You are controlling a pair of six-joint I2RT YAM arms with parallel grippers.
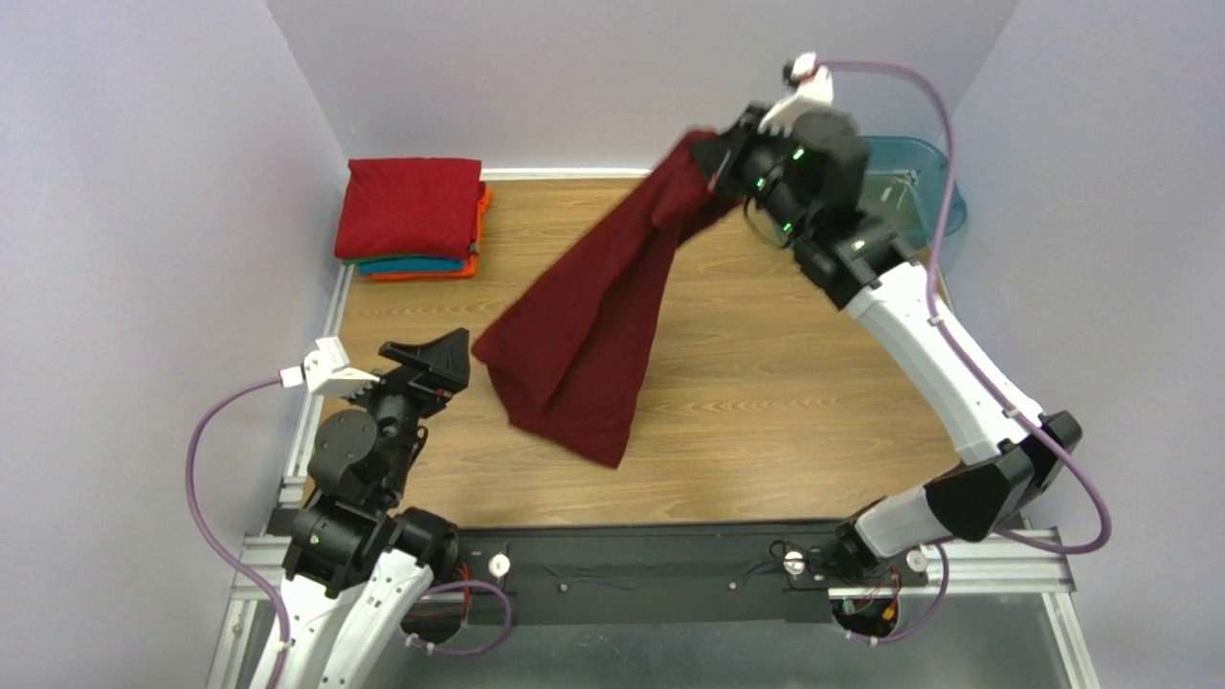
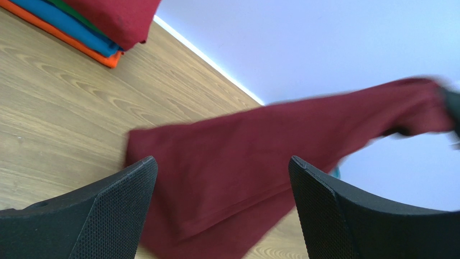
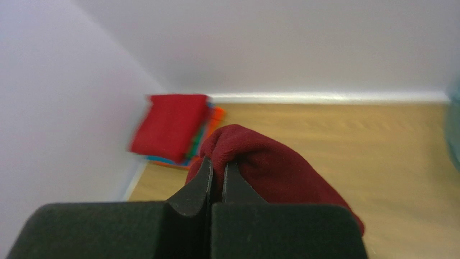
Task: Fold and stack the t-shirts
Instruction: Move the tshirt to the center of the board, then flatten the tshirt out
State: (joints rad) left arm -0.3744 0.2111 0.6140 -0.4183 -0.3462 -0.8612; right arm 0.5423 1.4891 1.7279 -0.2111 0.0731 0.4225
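- Looking down from the overhead view: the right gripper (image 1: 715,161) was raised over the far side of the table (image 1: 805,416), clamped on one end of the maroon shirt (image 1: 583,330). The cloth hung from it in a long slant, and its lower end appeared to rest on the wood near the middle. Lifting by one end probably let the shirt fall open before it was laid flat.
- Same view: the left gripper (image 1: 432,362) hovered low, just beside the shirt's lower edge, fingers apart and empty. It was likely placed to take the hanging end.
- The stack of folded shirts (image 1: 413,218) sat in the far left corner, red on top with teal and orange beneath, well apart from the maroon one. A teal tub (image 1: 920,180) stood behind the right arm.
- Left wrist view: the fingers (image 2: 116,205) stood wide apart. The maroon shirt stretched across beyond them, untouched, and the stack showed at upper left.
- Right wrist view: the jaws were pressed together on a bunched fold of maroon cloth. The stack was blurred, by the wall corner.
- Judgement: the maroon shirt was not yet spread, and folding had not begun.
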